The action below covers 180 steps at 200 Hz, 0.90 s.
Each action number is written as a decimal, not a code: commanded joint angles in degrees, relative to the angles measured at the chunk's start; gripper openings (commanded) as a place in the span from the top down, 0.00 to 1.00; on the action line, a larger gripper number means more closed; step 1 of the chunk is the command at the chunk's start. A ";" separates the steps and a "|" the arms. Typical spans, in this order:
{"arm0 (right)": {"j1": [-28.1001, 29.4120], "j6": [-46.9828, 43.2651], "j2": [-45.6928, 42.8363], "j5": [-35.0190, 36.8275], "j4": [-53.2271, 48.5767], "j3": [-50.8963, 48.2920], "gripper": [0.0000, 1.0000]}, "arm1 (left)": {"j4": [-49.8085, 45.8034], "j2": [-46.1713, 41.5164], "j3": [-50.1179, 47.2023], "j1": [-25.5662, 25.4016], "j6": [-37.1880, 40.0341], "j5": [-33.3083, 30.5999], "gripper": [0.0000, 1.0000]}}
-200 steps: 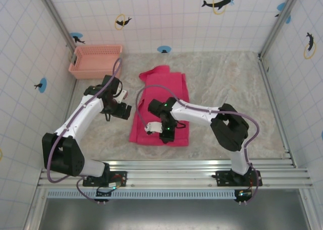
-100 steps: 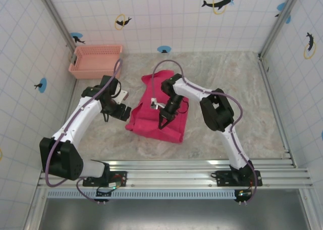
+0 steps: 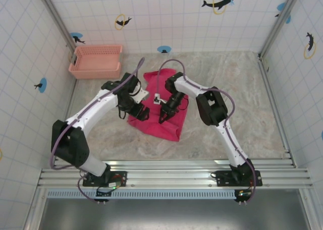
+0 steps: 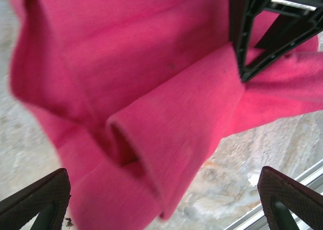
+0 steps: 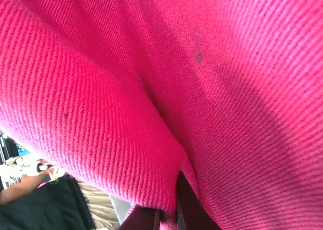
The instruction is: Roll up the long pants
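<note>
The long pants (image 5: 202,89) lie so close over the right gripper (image 3: 164,115) that its fingertips are buried in cloth. Ahead of the left gripper (image 4: 161,202), whose fingers (image 4: 40,197) the lower edge cuts off, the pants are blurred and run past the frame.

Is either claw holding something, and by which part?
The right gripper pinches the pants by a folded-over edge near their middle; the left gripper is open, holding nothing.

Plain magenta-pink long pants (image 3: 161,128), salmon lattice basket (image 3: 96,68), mottled beige table (image 3: 237,99).
</note>
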 commanded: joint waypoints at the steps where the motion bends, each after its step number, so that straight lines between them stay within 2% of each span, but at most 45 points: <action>1: -0.57 0.29 1.99 -1.34 0.39 2.56 0.93 | 2.12 5.49 1.95 -0.77 -2.56 0.38 0.02; 34: -1.98 1.00 0.96 -0.48 0.85 3.01 0.92 | 2.47 15.82 4.33 -0.16 -1.65 -7.12 0.03; 57: -3.81 1.73 -1.44 1.11 1.27 2.58 0.91 | 3.42 20.32 6.20 2.58 -2.51 -8.82 0.02; 74: -4.84 2.40 -4.33 2.64 2.04 1.58 0.88 | 6.82 21.36 6.09 5.79 -4.92 -7.26 0.02; 82: -4.98 2.75 -5.86 4.79 2.16 1.17 0.84 | 7.71 22.33 6.20 6.67 -5.68 -6.19 0.02; 99: -4.76 2.60 -10.05 10.23 2.62 -0.18 0.74 | 6.87 25.84 10.86 6.84 -4.79 -5.16 0.03; 126: -3.08 1.01 -19.88 20.36 4.63 -5.00 0.65 | 4.75 31.19 16.24 6.82 -3.89 -2.86 0.02; 142: 0.02 0.03 -27.38 26.39 9.82 -11.86 0.61 | 3.78 33.38 18.47 6.85 -3.46 -1.50 0.03; 180: 15.75 -4.57 -38.96 48.87 23.56 -28.44 0.49 | 3.40 35.44 20.58 6.83 -2.81 -0.17 0.03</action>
